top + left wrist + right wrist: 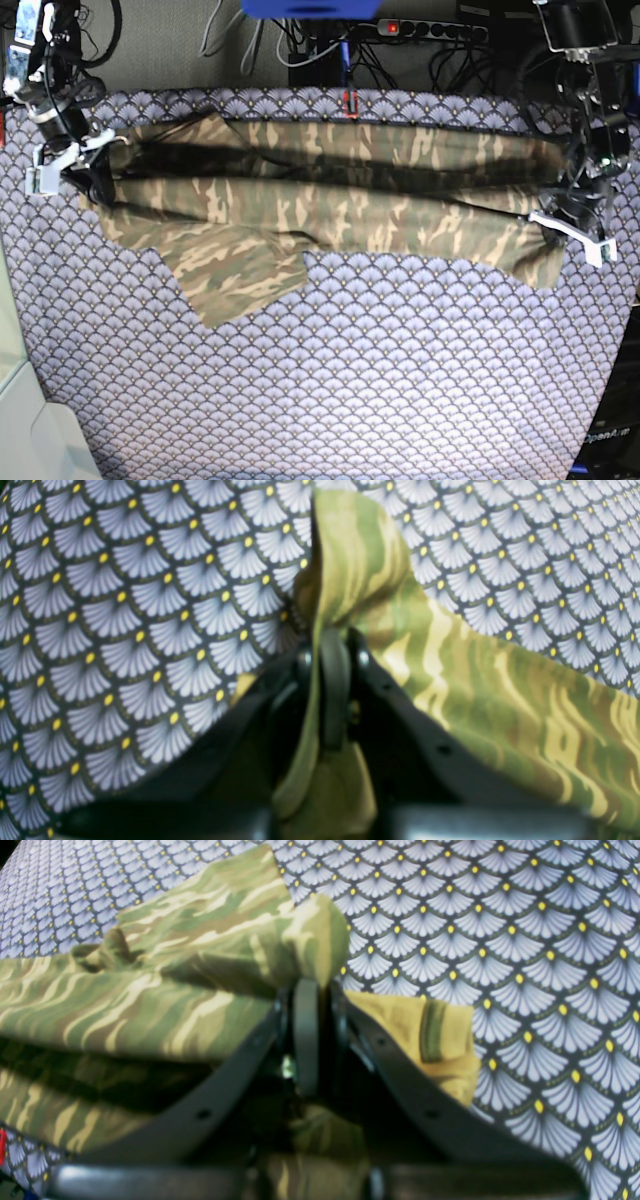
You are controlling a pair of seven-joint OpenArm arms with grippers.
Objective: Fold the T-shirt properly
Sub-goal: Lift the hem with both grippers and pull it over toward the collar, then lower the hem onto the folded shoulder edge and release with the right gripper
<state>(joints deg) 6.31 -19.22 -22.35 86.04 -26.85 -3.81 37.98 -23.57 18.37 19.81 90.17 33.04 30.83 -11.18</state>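
Two tools, left tool [334, 645] and right tool [312, 990], pinch the soft camouflage T-shirt [330, 200] over scalloped tablecloth [400, 380].

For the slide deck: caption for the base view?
Both arms pinch opposite ends of the camouflage-print cloth T-shirt, stretched across the purple scallop-patterned tablecloth.

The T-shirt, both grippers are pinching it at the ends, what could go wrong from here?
The T-shirt is stretched between the left gripper and right gripper; each pinches only a small bunch of cloth, so one end might slip out. One sleeve lies spread on the tablecloth and could drag or crumple, spoiling the fold.
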